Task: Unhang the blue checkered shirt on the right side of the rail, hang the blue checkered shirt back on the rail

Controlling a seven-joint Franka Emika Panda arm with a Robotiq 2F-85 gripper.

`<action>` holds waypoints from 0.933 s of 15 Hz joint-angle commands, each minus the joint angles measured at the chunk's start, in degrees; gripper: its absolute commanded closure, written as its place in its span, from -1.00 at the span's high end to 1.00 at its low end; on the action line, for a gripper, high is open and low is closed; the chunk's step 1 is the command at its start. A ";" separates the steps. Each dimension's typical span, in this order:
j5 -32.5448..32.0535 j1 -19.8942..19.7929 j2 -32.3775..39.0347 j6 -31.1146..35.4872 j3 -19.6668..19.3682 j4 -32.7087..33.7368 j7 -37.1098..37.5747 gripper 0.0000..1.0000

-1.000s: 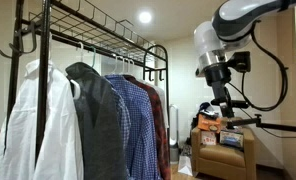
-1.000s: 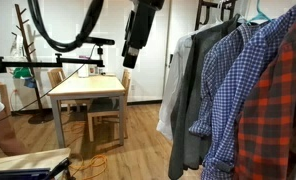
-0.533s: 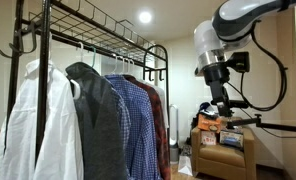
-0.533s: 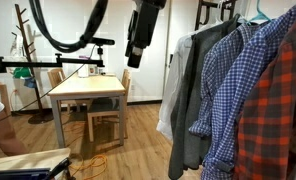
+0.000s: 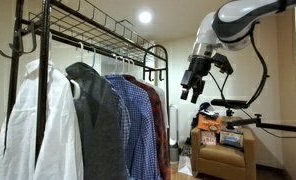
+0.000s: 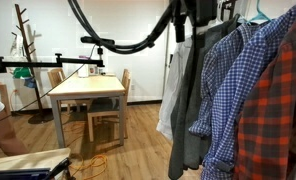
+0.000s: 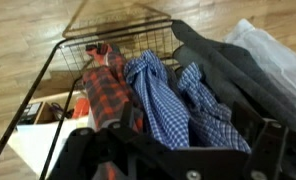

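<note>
The long-sleeved blue checkered shirt hangs on its hanger from the thin black metal rail of the tall black garment rack, towards the right end. A dark red plaid shirt hangs to its right and a dark grey garment to its left. The end effector hangs in the air right of the rack at about rail height. Its jaws are spread wide with nothing between them, and it is apart from the clothes.

In an exterior view the blue checkered shirt fills the near right. A light wooden tabletop stands behind it, and the rail is cut off at the top edge. There the end effector is a dark shape whose opening is hard to read.

The wrist view looks down on the shirt above the low wire-grid shelf. Only dark, blurred parts of the end effector show along the bottom edge.
</note>
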 commanded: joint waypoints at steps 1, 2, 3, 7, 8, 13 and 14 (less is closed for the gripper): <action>0.63 -0.29 2.37 10.18 0.97 2.88 0.47 1.00; 0.50 -0.22 2.86 14.04 1.27 3.30 0.80 1.00; 0.13 0.04 3.85 17.18 1.54 4.28 0.43 1.00; -0.60 1.16 10.01 29.98 2.83 9.19 -0.95 1.00; -0.75 1.42 11.87 33.16 3.26 10.47 -1.15 1.00; -0.69 1.94 14.36 36.53 3.86 11.71 0.07 1.00; -0.70 1.95 15.37 36.66 3.96 12.53 0.08 1.00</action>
